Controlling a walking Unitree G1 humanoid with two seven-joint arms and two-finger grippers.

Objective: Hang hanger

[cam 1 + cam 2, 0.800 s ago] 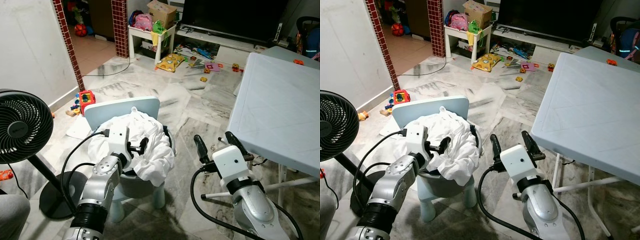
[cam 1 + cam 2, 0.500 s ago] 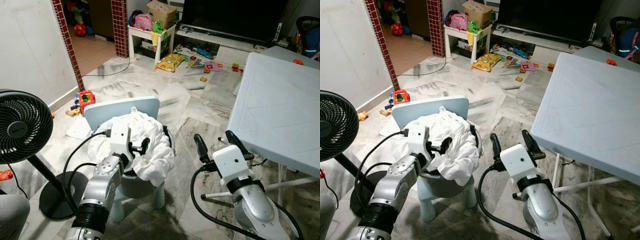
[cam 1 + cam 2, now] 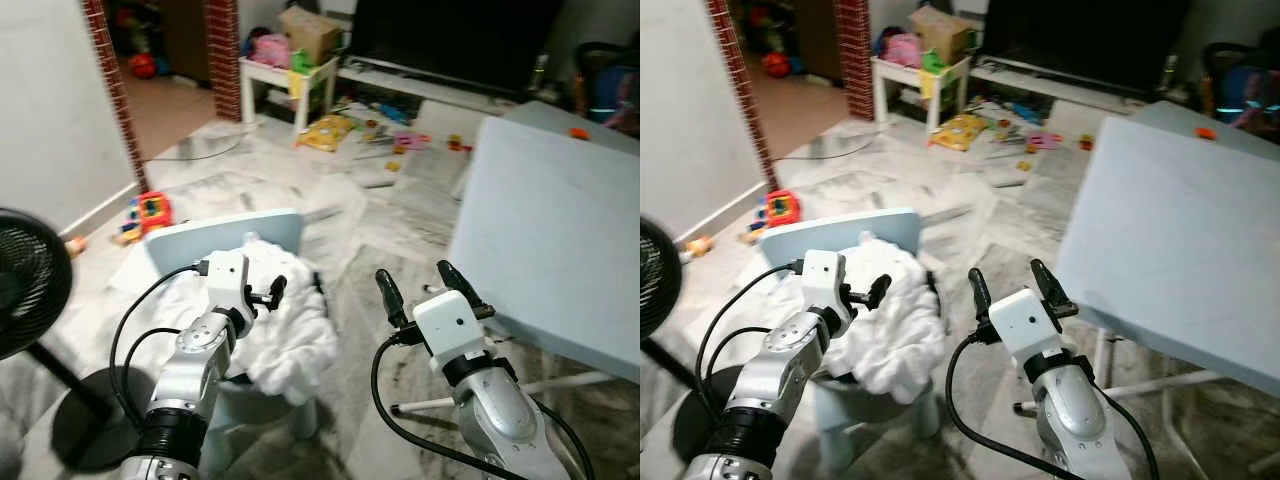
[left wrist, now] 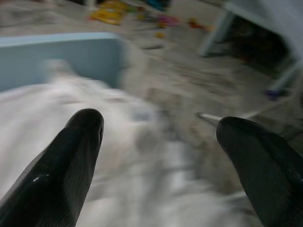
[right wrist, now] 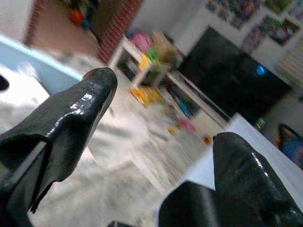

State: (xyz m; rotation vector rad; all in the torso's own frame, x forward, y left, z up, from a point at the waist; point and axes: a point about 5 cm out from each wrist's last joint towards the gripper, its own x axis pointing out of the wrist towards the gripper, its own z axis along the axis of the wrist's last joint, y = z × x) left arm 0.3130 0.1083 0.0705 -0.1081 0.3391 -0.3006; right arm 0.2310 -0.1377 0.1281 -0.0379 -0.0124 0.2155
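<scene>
A heap of white clothes [image 3: 290,340] lies piled on a small light blue chair [image 3: 205,232] in front of me. My left gripper [image 3: 270,295] hovers just over the top of the heap. In the left wrist view this gripper [image 4: 158,123] is open, its fingers wide apart, with blurred white cloth [image 4: 118,156] below them. My right gripper [image 3: 412,277] is open too and holds nothing. It hangs over the marble floor between the chair and the white table [image 3: 550,230]. In the right wrist view the right gripper [image 5: 163,106] points across the room.
A black standing fan [image 3: 30,290] is at my left, its base [image 3: 95,430] by the chair. The folding table's legs [image 3: 470,400] are near my right arm. Toys [image 3: 330,130] litter the floor before a TV unit [image 3: 450,50]. A brick pillar [image 3: 225,55] frames a doorway.
The whole picture has shifted and blurred, so the camera has moved. Both arms keep much the same poses, the left one over the clothes.
</scene>
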